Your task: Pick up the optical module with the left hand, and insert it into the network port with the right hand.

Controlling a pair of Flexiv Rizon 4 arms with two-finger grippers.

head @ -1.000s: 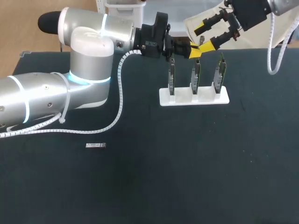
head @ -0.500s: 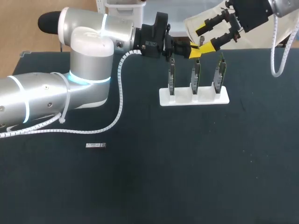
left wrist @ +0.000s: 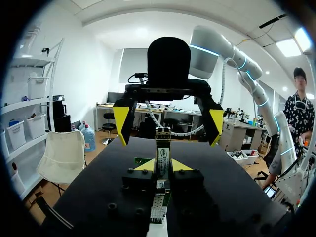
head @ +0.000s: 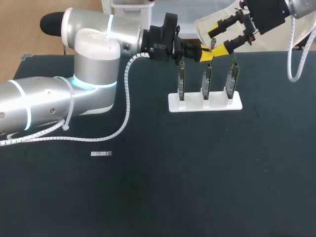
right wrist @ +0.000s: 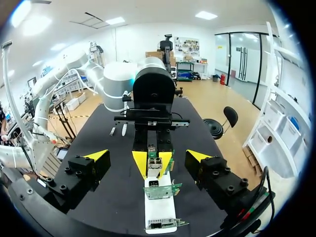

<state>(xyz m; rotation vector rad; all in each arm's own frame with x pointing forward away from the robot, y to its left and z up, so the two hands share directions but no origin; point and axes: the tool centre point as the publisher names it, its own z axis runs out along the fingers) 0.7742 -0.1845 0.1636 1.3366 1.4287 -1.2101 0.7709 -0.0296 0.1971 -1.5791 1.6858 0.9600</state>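
Note:
My left gripper (head: 204,54) hangs over the back of the table, just above the card stand, shut on a small metal optical module (head: 212,47) that points toward my right gripper (head: 217,38). The right gripper is open and faces it from the far right, a fingertip on either side of the module's end. In the left wrist view my left gripper (left wrist: 163,166) pinches the module (left wrist: 162,156), and the right gripper (left wrist: 168,120) stands wide ahead. In the right wrist view my right gripper (right wrist: 148,156) is spread around the module (right wrist: 154,166).
A white stand (head: 217,104) holds three upright green network cards (head: 207,79) below both grippers; the stand (right wrist: 159,211) also shows under the right gripper. A second small module (head: 101,154) lies on the black table (head: 197,187) at front left. The left arm's cable (head: 126,108) trails across the table.
The right gripper has drifted very slightly to the right. The left gripper and the module have stayed where they were.

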